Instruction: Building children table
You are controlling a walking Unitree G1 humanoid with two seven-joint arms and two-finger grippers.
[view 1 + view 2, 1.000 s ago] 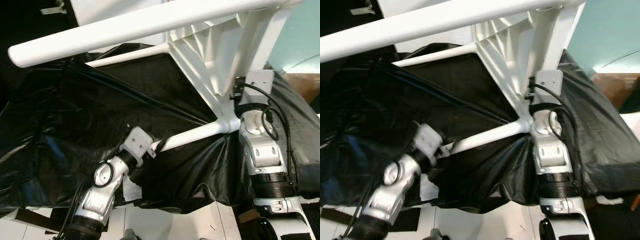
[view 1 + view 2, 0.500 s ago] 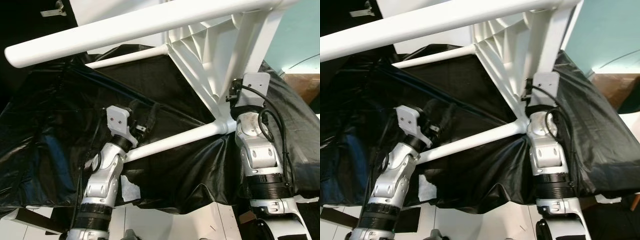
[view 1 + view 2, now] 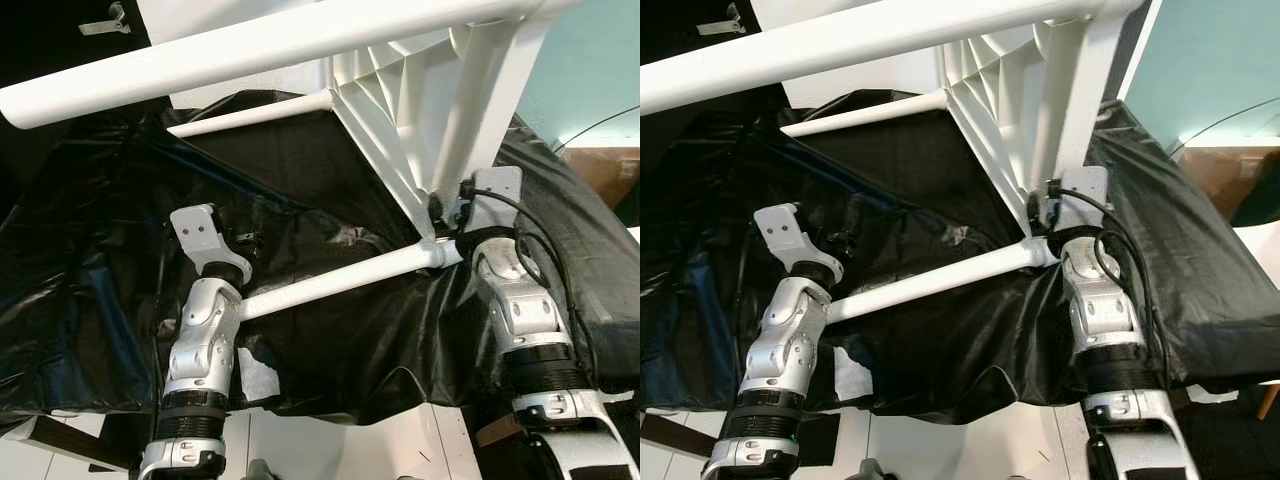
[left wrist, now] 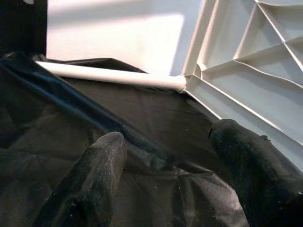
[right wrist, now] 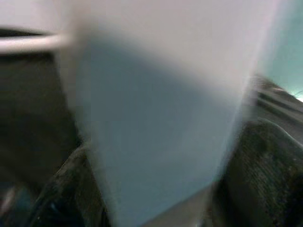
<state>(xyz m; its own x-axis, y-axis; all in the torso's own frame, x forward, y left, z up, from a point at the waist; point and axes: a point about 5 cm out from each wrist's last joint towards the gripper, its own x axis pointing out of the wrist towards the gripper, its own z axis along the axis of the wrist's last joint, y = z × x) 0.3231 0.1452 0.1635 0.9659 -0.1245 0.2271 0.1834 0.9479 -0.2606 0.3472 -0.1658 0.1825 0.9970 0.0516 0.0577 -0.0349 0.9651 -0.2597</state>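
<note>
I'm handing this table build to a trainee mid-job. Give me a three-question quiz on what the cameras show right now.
1. True or false: the left gripper is open with nothing between its fingers.
2. What is the right gripper shut on? A) the black sheet B) the edge of the white table top C) a cable
3. Fill in: the upturned white table lies on a ____ sheet.

Key
1. True. Its fingers are spread over the black sheet.
2. B. The right wrist view has the edge of the white table top between the fingers, close and blurred.
3. Black.
</note>
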